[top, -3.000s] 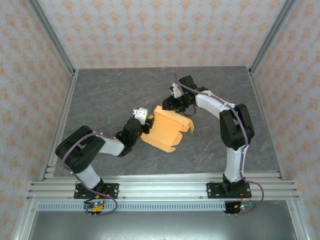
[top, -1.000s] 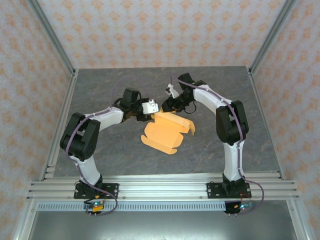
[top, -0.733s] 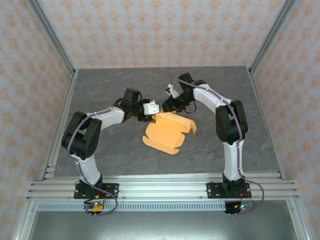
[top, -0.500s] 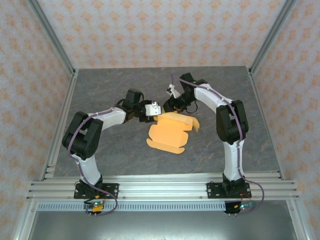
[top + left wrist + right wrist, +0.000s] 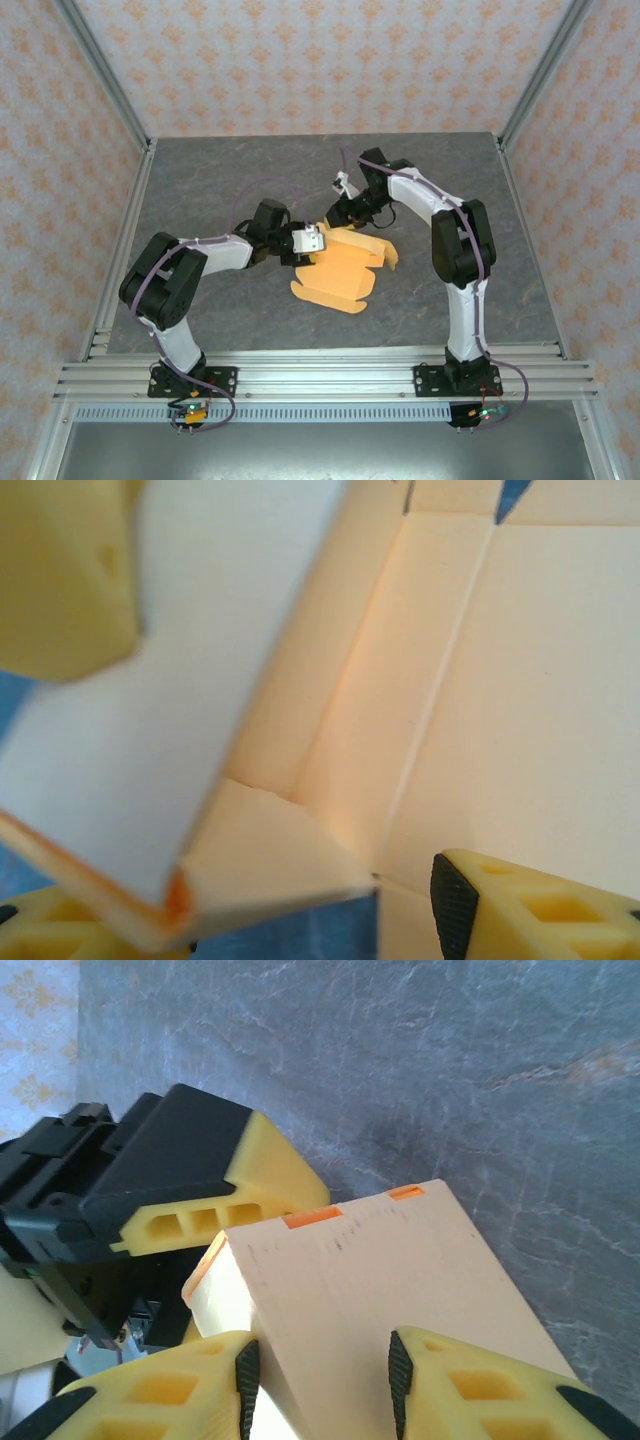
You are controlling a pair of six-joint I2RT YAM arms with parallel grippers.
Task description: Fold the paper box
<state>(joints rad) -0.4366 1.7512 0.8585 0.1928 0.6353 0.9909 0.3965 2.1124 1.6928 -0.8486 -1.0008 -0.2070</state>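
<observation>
The paper box (image 5: 343,268) is a light orange-tan, partly folded sheet lying mid-table, with flaps raised at its far and right sides. My left gripper (image 5: 306,243) is at the box's far-left corner, open. In the left wrist view its fingers (image 5: 470,912) straddle a raised corner flap of the box (image 5: 500,700), and the right pad stands clear of the card. My right gripper (image 5: 344,213) is at the box's far edge. Seen from the right wrist, that gripper (image 5: 320,1380) is part open over a folded wall of the box (image 5: 380,1270), beside a left gripper finger (image 5: 210,1195).
The grey stone-patterned table (image 5: 220,180) is framed by aluminium rails (image 5: 320,375) at the near edge and patterned walls on three sides. Both arms arch inward and meet close together at the box's far edge.
My left gripper has slid nearer and to the right along the box's far-left corner. The box has shifted slightly right and toward the near edge. The right gripper has stayed part open.
</observation>
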